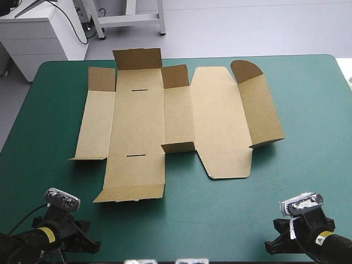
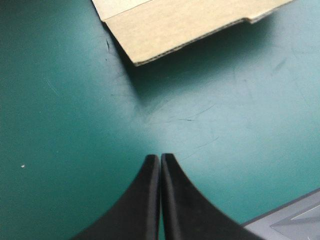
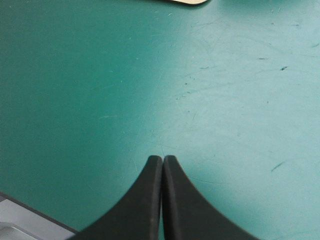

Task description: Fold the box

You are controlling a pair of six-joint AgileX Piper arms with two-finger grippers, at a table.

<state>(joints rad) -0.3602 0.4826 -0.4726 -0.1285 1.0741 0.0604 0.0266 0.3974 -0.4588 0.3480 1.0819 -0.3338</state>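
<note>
- The table's teal-green cover (image 1: pixel 220 220) fills the high view, and its near half lies bare between the two arms.
- The box (image 1: pixel 209 115) is a cut sheet of brown board lying mostly flat on the far half of the table, a little to the left of the middle and well apart from both grippers.
- Some parts of the sheet are raised. The far flap (image 1: pixel 137 58) stands up, with a small corner flap on each side of it. The right side panel (image 1: pixel 264 110) tilts up and ends in a rounded tab (image 1: pixel 246 70) at the far end.
- The near-left flap (image 1: pixel 129 192) is the part of the sheet closest to the left arm. In the left wrist view its corner lies ahead of the fingers, lifted slightly, with a shadow under it.
- The left gripper (image 2: pixel 160 157) is over bare cover near the table's near-left corner. Its black fingers are pressed together into one point and hold nothing.
- The right gripper (image 3: pixel 163 159) is near the near-right corner, likewise closed and empty. Only a sliver of board shows far ahead of it.
- Two thin slots (image 1: pixel 140 89) are cut in the sheet's left-centre panel.
</note>
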